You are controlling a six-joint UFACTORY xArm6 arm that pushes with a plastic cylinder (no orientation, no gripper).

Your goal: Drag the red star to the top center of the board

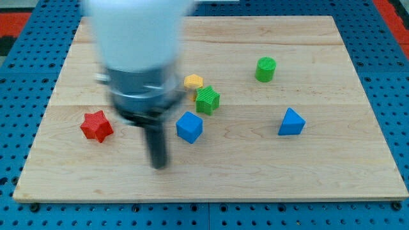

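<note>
Camera view: rod, no fingers to spread or pinch; my tip (158,166) blurred, near-right of the red star (96,126), apart. Star near the board's (358,185) left edge. Judgement: get behind its near-left side, push far-right. Yellow block (193,81), green star (208,100), blue cube (189,126) crowd the route.

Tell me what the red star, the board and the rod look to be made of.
Red star: likely plastic, matte, with fine ridges that suggest 3D printing. Board: pale wood, smooth, showing grain lines and plank seams. Rod: dark and blurred, so metal or plastic cannot be told; my tip sits to the view's right of the star, apart from it.
</note>
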